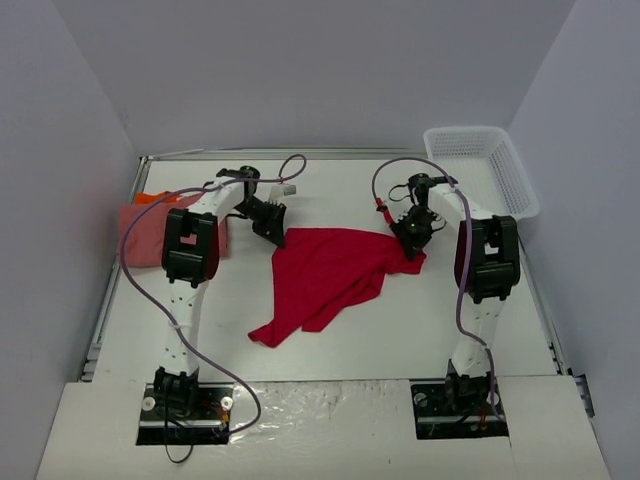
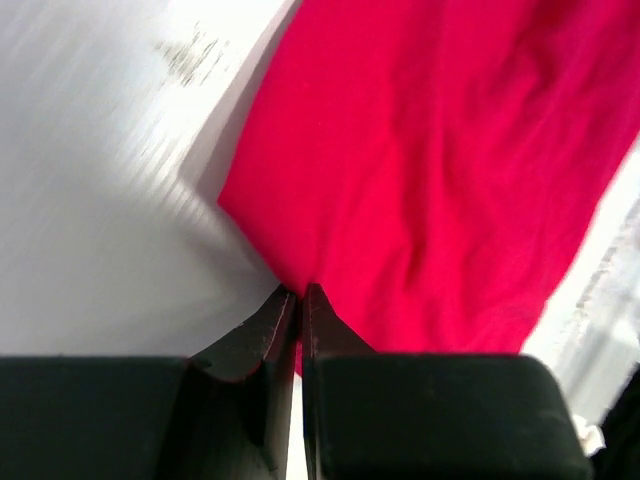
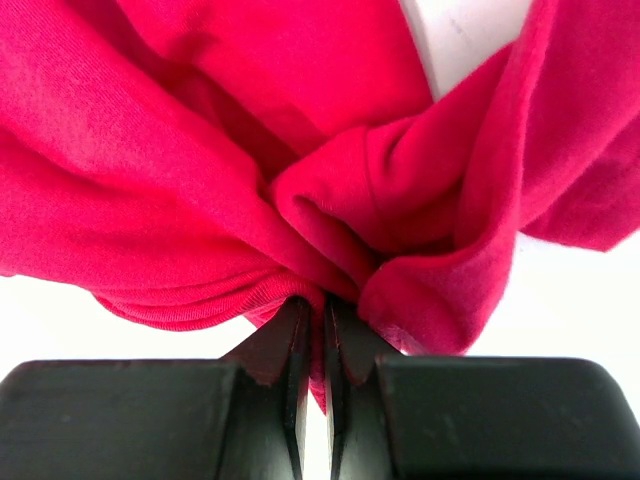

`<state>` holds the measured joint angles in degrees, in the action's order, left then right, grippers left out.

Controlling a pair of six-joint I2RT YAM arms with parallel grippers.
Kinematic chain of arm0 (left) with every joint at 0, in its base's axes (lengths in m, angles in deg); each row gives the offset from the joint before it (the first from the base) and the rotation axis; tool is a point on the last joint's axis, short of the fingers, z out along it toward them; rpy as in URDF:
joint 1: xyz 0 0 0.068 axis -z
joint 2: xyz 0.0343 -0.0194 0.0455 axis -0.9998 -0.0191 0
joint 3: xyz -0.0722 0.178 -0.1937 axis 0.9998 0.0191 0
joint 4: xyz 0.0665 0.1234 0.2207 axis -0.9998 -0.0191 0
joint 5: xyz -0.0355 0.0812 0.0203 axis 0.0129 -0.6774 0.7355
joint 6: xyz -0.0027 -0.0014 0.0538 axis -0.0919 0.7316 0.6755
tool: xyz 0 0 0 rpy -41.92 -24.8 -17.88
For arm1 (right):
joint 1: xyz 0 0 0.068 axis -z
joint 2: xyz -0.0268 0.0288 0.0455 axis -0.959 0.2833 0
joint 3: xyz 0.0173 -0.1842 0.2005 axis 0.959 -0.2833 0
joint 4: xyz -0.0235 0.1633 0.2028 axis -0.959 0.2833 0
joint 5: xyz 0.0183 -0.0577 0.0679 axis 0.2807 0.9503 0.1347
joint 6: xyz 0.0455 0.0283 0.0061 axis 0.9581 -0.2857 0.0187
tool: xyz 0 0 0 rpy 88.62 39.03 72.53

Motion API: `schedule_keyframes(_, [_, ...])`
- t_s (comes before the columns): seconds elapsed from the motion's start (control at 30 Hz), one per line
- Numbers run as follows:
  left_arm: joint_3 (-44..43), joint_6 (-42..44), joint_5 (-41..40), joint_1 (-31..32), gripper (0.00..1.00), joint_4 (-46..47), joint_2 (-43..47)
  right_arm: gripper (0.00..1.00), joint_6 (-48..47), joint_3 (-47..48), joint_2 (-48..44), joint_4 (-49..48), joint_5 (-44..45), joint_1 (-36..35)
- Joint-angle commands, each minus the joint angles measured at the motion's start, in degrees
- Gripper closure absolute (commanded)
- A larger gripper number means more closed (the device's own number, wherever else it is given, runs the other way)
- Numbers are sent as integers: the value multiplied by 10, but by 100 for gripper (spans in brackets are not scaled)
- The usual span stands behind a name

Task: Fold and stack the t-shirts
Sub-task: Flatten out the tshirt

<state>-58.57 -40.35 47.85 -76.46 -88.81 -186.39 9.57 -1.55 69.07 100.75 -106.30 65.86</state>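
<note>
At the middle of the table (image 1: 400, 340), left gripper (image 2: 298, 300) has its jaws pressed together on an edge of the red t-shirt (image 1: 325, 270). Right gripper (image 3: 322, 310) is likewise clamped on a bunched fold at the shirt's right corner. Shirt lies crumpled between the arms, its tail trailing toward the bases. Far left, salmon pink t-shirt (image 1: 140, 235) sits as a flat folded block, partly behind the left arm. Orange t-shirt (image 1: 152, 198) peeks out at its far edge; which one is on top, cannot tell. Basket (image 1: 485, 170) at far right. Judgement: two look folded and stacked, red one not yet folded or stacked.
</note>
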Motion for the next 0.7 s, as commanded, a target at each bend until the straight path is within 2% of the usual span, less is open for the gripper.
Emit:
schedule_keyframes(0.0, [33,-56,-119,-1,98,78,95,100,9,31,-19,21,-6,-11])
schedule_keyframes(0.17, [45,-80,-256,0,98,107,183,100,14,50,-32,22,-5,-15])
schedule_keyframes(0.33, [77,-70,-351,26,98,120,268,100,14,44,-41,21,-15,-22])
schedule_keyframes(0.5, [147,-38,-443,120,98,93,302,100,12,28,-50,21,-21,-29])
schedule_keyframes(0.67, [250,-30,-475,184,98,96,294,100,6,12,-60,21,-20,-29])
